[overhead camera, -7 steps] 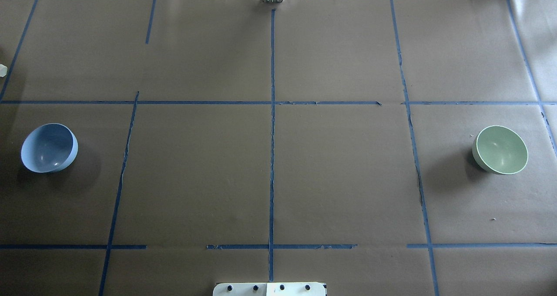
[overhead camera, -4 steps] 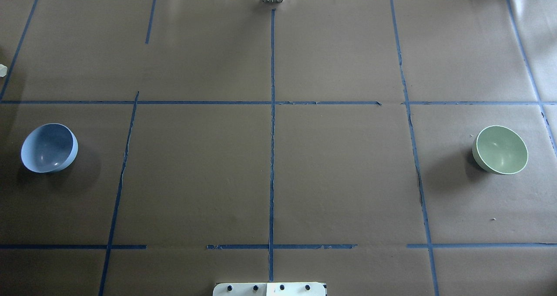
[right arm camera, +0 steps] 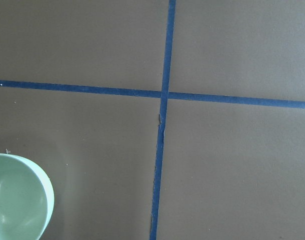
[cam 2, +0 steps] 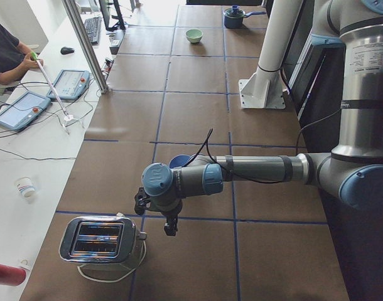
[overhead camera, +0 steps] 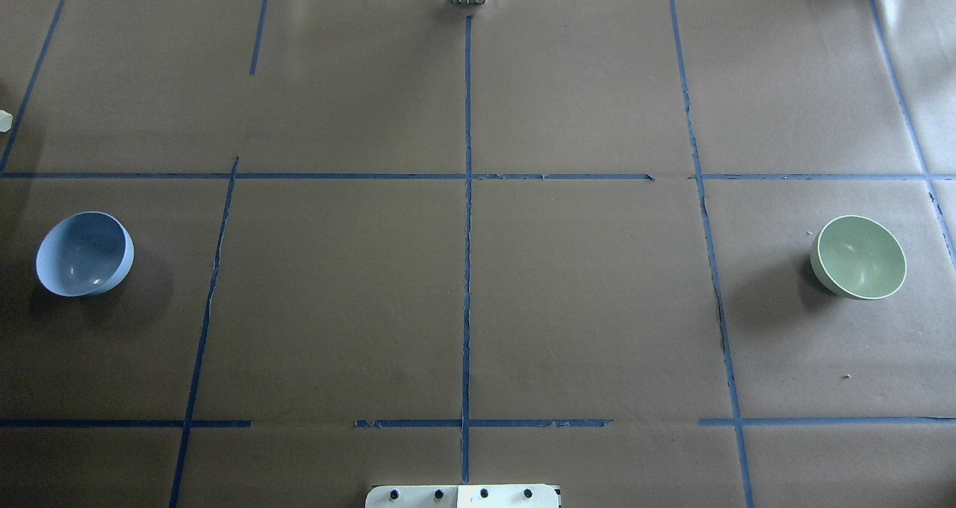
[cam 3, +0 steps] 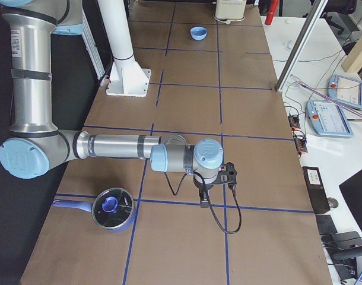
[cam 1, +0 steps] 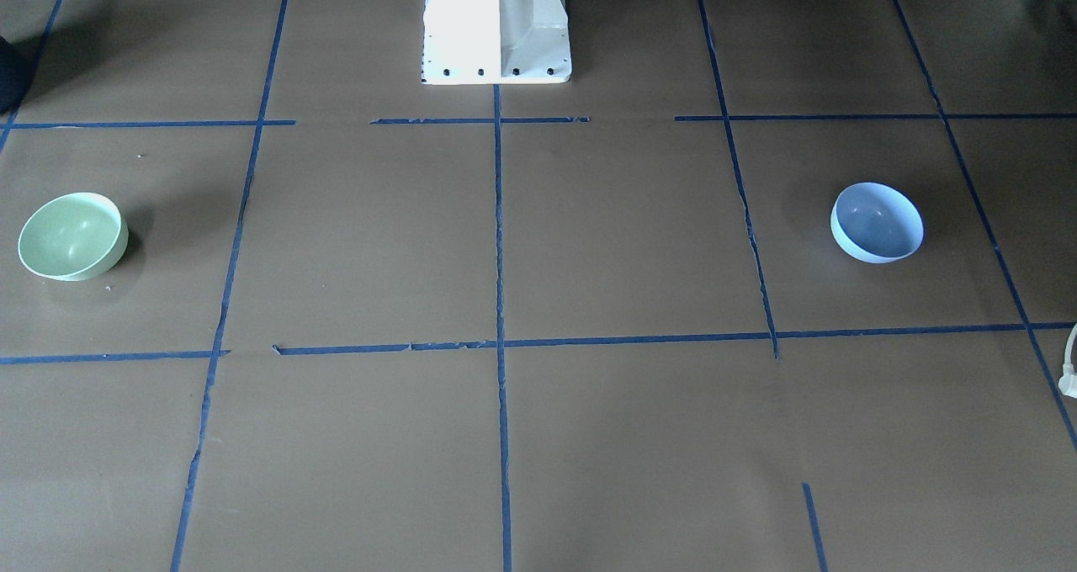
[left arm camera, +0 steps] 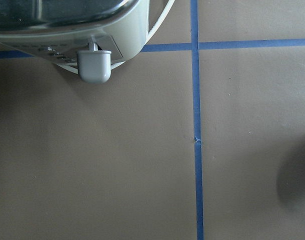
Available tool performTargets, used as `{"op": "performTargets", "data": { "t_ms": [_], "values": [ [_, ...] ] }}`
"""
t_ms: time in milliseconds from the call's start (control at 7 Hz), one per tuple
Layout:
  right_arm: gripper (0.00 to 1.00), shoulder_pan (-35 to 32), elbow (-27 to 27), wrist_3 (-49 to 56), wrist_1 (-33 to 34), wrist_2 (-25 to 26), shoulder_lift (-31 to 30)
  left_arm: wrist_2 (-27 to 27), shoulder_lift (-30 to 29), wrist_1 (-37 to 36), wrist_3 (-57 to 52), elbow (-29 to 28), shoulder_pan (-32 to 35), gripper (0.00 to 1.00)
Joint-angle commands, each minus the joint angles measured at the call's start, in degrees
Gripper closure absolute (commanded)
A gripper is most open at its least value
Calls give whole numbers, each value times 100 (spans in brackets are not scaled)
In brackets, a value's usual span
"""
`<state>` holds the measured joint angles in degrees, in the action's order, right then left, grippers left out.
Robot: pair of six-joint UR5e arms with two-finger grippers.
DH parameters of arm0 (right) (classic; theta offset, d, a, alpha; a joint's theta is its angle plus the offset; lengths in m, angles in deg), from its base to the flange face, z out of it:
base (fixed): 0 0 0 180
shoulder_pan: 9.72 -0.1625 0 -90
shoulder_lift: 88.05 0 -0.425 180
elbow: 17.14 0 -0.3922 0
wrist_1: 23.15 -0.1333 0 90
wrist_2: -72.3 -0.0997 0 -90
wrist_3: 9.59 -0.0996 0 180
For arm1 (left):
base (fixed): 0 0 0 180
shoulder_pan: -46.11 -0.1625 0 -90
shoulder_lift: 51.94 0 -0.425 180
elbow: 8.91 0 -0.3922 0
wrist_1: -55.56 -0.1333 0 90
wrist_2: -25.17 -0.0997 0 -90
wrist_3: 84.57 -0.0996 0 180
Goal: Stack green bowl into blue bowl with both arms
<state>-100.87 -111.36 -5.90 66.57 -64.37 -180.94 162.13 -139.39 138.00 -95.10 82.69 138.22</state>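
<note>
Nothing has moved since a second ago: the blue bowl (overhead camera: 84,254) sits at 9 o'clock on the desk (overhead camera: 336,306) and the green bowl (overhead camera: 859,258) at 3 o'clock, well apart, both untouched. The left arm (cam 2: 254,168) hangs near a toaster (cam 2: 103,239), the right arm (cam 3: 116,145) near a lidded pot (cam 3: 113,209). I cannot tell whether the left jaws or right jaws are open or closed.

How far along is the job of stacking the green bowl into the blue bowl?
Done: nothing yet. The green bowl and the blue bowl sit empty at opposite ends of the table. In hand: neither bowl is gripped; the right wrist view merely catches the green bowl's rim. Left: grasp the green bowl, carry it across, set it inside the blue one.
</note>
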Motion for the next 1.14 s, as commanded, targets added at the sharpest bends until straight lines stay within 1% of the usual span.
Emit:
{"op": "performTargets", "data": {
  "t_ms": [0, 571, 714, 857, 1000],
  "values": [
    [0, 0, 0, 0, -7, -9, 8, -2, 0, 0, 7, 7, 0, 0],
    [0, 0, -52, -70, -7, -18, 17, 15, -26, 0, 51, 130, -26, 0],
    [0, 0, -96, -62, -7, -18, 8, 7, -35, 165, 669, 356, -165, 0],
    [0, 0, -105, -53, -7, -9, 8, 7, 43, 515, 1641, 715, -463, 0],
    [0, 0, -105, -53, -7, -9, 8, 24, 218, 954, 2555, 1032, -944, 0]
  ]
}}
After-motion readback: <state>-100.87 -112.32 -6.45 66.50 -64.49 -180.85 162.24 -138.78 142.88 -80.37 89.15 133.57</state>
